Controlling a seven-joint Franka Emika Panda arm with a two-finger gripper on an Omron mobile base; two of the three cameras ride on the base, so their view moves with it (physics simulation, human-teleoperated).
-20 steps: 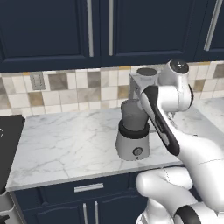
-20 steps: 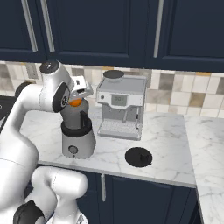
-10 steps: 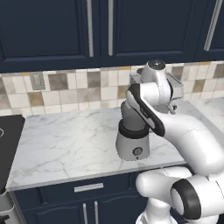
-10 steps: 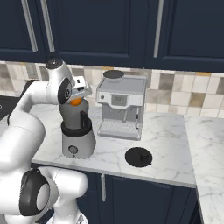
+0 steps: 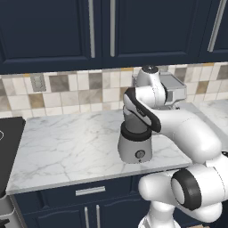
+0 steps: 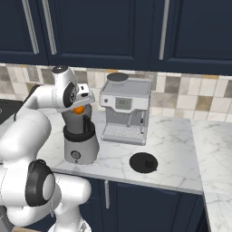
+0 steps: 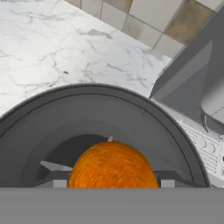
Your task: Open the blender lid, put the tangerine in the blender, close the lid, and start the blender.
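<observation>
Hand view: tangerine [image 7: 113, 166] sits right in front of the camera, over the open mouth of the blender [image 7: 100, 127], blades visible below it in the jar. Right base view: tangerine [image 6: 79, 109] is pinched in the fingers [image 6: 79, 110], grasping it just above the jar rim of the blender [image 6: 79, 140]. Blender stands on the marble surface [image 6: 172, 154] near its front edge. Blender lid [image 6: 143, 162] lies flat on the surface to the right, well apart from the blender, in front of the coffee machine [image 6: 125, 111]. Left base view: arm wraps over the blender [image 5: 135, 142]; tiled backsplash [image 5: 67, 91] and navy cabinets [image 5: 67, 31] behind.
</observation>
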